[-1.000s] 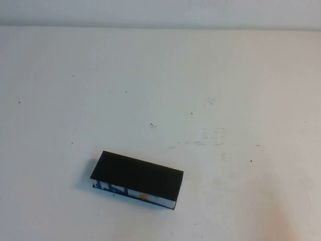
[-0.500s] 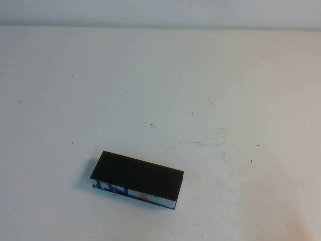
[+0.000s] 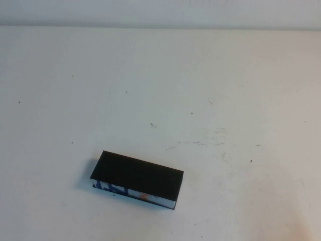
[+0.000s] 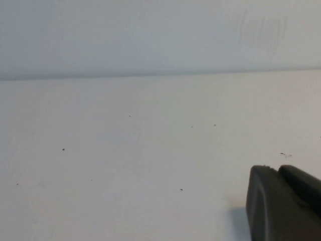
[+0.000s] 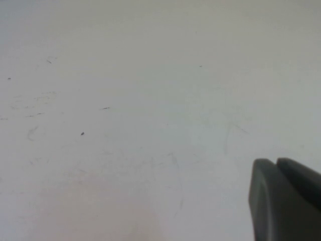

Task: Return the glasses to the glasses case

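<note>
We see the glasses case (image 3: 136,179) lying on the white table (image 3: 225,90), in the near part of the surface and a little to the robot's left of the middle. It lies at a slant, its left end farther from the robot than its right end. Its flat black lid is down, and a strip of blue, white and orange print shows along the side that faces the robot. The glasses do not show in any of the 3 views, so we cannot tell where they are. Neither arm reaches into the high view. In the left wrist view, the left gripper (image 4: 283,203) shows only as a dark rounded piece at the frame's edge, over bare table with the wall behind it; it is shut and empty. In the right wrist view, the right gripper (image 5: 286,198) shows the same way, over scuffed and speckled tabletop, and it is shut and empty too. Small dark specks and faint scratches mark the table, well apart from the case.
</note>
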`<action>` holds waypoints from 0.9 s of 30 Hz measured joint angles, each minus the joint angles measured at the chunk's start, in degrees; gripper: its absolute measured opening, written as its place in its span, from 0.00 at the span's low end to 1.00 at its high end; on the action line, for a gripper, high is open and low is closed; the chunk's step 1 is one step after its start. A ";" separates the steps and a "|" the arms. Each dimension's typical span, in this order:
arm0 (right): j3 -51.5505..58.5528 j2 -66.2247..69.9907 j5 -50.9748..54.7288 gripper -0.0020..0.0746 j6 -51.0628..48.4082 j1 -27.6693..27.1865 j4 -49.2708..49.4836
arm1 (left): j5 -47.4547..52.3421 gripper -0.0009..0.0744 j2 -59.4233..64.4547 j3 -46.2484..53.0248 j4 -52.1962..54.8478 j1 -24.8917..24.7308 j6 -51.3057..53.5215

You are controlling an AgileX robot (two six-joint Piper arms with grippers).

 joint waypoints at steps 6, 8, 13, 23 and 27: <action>0.00 0.00 0.00 0.01 0.00 0.00 0.08 | 0.00 0.01 0.00 0.00 -0.22 0.00 0.00; 0.00 0.00 0.00 0.01 0.00 0.00 0.08 | 0.00 0.01 0.00 0.00 -0.22 0.00 0.00; 0.00 0.00 0.00 0.01 0.00 0.00 0.08 | 0.00 0.01 0.00 0.00 2.88 0.00 -2.19; 0.00 0.00 0.00 0.01 0.00 0.00 0.22 | -1.36 0.01 -1.38 0.00 62.58 0.56 -53.10; 0.00 0.00 0.00 0.01 0.00 0.00 0.22 | 3.57 0.01 -6.16 0.00 65.60 3.75 -56.74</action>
